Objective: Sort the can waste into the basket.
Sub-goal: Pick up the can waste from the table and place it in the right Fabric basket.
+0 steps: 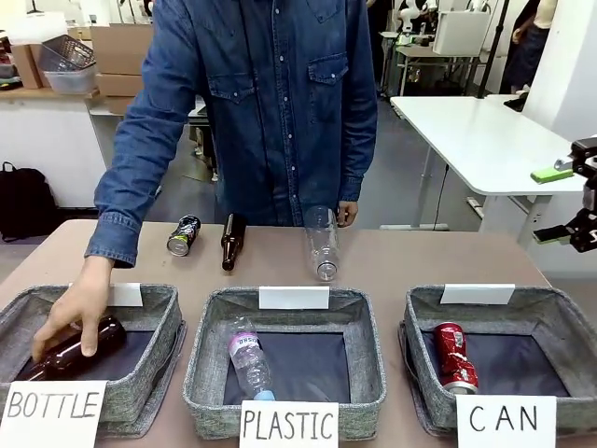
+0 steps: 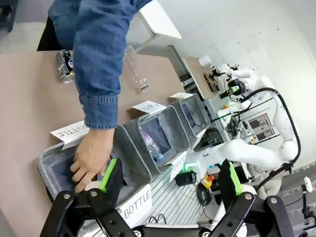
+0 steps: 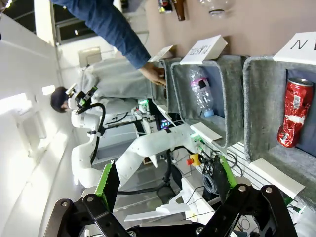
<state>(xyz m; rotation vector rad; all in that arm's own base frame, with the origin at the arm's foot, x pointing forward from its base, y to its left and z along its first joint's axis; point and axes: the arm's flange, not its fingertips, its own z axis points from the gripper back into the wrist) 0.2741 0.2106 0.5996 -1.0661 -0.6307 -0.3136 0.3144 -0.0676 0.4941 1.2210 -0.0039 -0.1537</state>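
A dented red can [image 1: 454, 356] [image 3: 294, 112] lies inside the grey felt basket [image 1: 560, 301] [image 3: 256, 98] signed "CAN" at the front right. The dark silvery can [image 1: 184, 235] [image 2: 64, 65] lies on its side on the table's far side, in front of the person. My right gripper [image 1: 555, 203] [image 3: 164, 180] hovers open off the table's right edge, above and to the right of the CAN basket, with nothing between its fingers. My left gripper [image 2: 170, 180] is open and empty, looking down over the left end of the row of baskets.
The person's hand [image 1: 79, 313] [image 2: 91, 157] holds a brown bottle [image 1: 70, 353] inside the "BOTTLE" basket [image 1: 154, 373]. A clear bottle [image 1: 250, 359] lies in the "PLASTIC" basket [image 1: 364, 373]. Another brown bottle [image 1: 231, 241] and a clear bottle [image 1: 322, 245] lie on the far table.
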